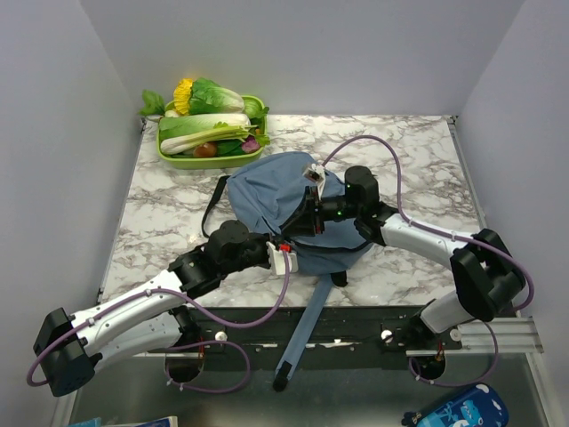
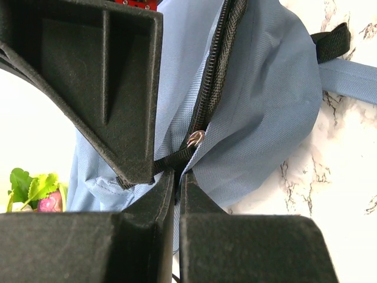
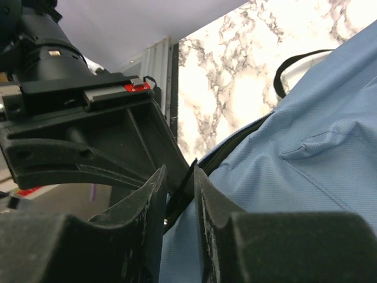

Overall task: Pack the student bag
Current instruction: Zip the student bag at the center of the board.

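Observation:
The student bag (image 1: pixel 271 191), a soft dusty-blue backpack, lies in the middle of the marble table. Both grippers meet at its near edge. My left gripper (image 1: pixel 286 256) is shut on the black pull strap (image 2: pixel 171 160) that hangs from the metal zip slider (image 2: pixel 195 139). In the left wrist view the gripper (image 2: pixel 178 174) sits right below the zip (image 2: pixel 215 71). My right gripper (image 1: pixel 308 222) is closing on a black strip at the bag's zip edge (image 3: pixel 187 180). In the right wrist view the gripper (image 3: pixel 179 175) shows blue bag fabric (image 3: pixel 306 159) beside it.
A green tray of vegetables (image 1: pixel 178 160) stands at the back left. A blue bag strap (image 1: pixel 302 329) hangs over the table's front edge. A dark-blue printed pouch (image 1: pixel 458 411) lies below the table at the front right. Black straps (image 1: pixel 213 200) trail left of the bag.

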